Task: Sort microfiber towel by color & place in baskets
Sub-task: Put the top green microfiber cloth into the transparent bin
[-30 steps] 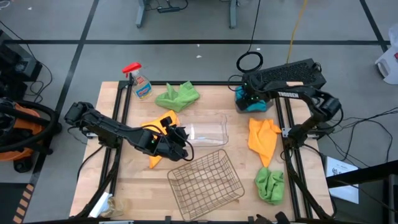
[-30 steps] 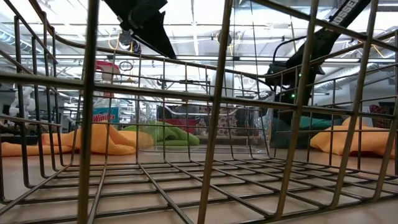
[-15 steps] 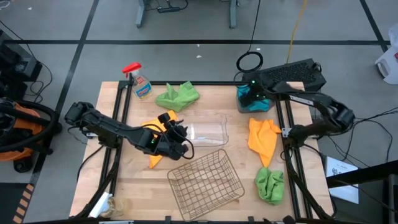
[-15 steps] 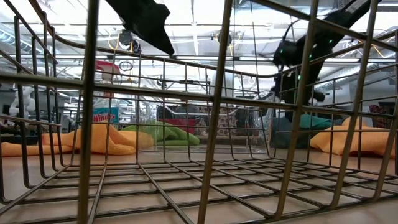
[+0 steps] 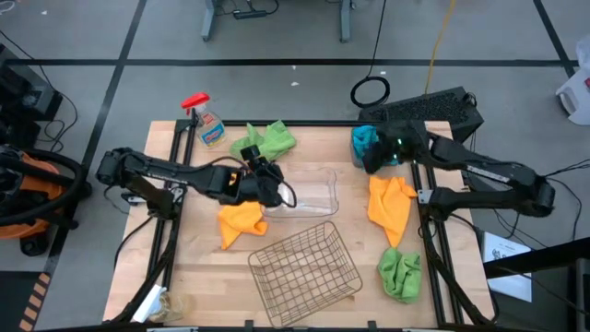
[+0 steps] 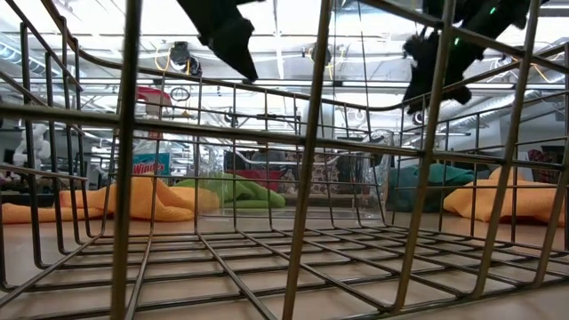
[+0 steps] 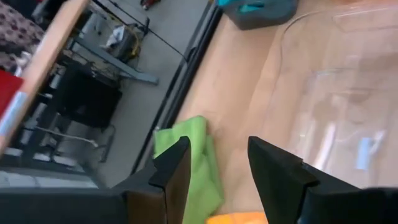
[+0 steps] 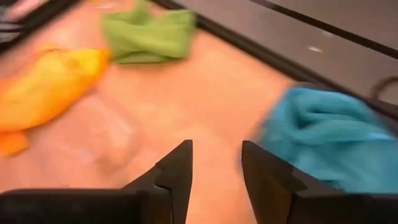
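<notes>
- A wooden worktop [image 5: 203, 277] seen from above, with two dark robot arms reaching in from its left and right edges.
- The left gripper [image 5: 269, 184] hangs over the left end of the clear plastic basket [image 5: 309, 192] at the worktop's middle. Its fingers [image 7: 177, 168] stand apart with nothing between them.
- The right gripper [image 5: 376, 159] is near the far right corner, beside the brown-tinted basket [image 5: 361, 155]. Its fingers [image 8: 180, 168] are parted and hold nothing.
- A teal-blue towel [image 5: 365, 140] lies heaped in the brown-tinted basket.
- A copper wire basket [image 5: 304, 265] stands at the near edge, with nothing seen inside it.
- One yellow-orange towel [image 5: 241, 221] lies just left of the wire basket; another [image 5: 389, 205] lies near the right edge.
- One lime green towel [image 5: 265, 142] lies at the far edge; another [image 5: 399, 272] is crumpled in the near right corner.
- A spray bottle [image 5: 208, 123] with a red trigger lies at the far left corner. In the low view its blue label seems to read "Windex", partly hidden by the wire.
</notes>
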`<act>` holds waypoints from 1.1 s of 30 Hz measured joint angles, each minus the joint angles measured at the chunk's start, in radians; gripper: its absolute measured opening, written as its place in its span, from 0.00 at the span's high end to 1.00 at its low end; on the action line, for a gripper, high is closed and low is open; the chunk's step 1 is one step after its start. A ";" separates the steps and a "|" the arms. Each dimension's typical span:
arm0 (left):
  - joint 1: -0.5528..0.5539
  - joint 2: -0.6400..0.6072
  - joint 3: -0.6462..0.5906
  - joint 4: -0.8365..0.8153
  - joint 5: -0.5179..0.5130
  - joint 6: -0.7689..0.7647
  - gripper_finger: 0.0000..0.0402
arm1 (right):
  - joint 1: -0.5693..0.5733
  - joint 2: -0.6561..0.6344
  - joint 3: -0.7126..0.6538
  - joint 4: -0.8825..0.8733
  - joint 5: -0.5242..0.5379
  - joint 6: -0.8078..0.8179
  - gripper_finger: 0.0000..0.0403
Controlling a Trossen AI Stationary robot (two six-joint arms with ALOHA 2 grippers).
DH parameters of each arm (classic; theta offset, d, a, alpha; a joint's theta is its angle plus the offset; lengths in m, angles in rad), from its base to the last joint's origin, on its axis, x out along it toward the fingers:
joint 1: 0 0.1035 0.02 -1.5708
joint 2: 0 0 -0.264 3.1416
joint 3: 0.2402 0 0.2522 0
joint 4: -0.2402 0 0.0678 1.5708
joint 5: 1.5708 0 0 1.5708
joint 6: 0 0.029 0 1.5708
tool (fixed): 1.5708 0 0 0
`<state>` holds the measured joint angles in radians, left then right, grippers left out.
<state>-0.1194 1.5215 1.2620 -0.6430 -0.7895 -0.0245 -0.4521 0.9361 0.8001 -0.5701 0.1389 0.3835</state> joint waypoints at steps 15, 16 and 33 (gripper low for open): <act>0.291 0.001 0.001 -0.006 0.233 0.062 0.59 | 0.608 0.069 0.000 0.147 0.336 0.111 0.68; 0.331 0.002 -0.004 -0.005 0.281 0.056 0.59 | 0.631 0.080 0.000 0.164 0.335 0.105 0.68; 0.625 0.058 -0.038 -0.119 0.676 0.031 0.30 | 0.776 0.202 0.000 0.253 0.413 0.099 0.68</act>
<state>0.5053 1.5795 1.2243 -0.7620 -0.1139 0.0063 0.3237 1.1382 0.8001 -0.3171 0.5521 0.4820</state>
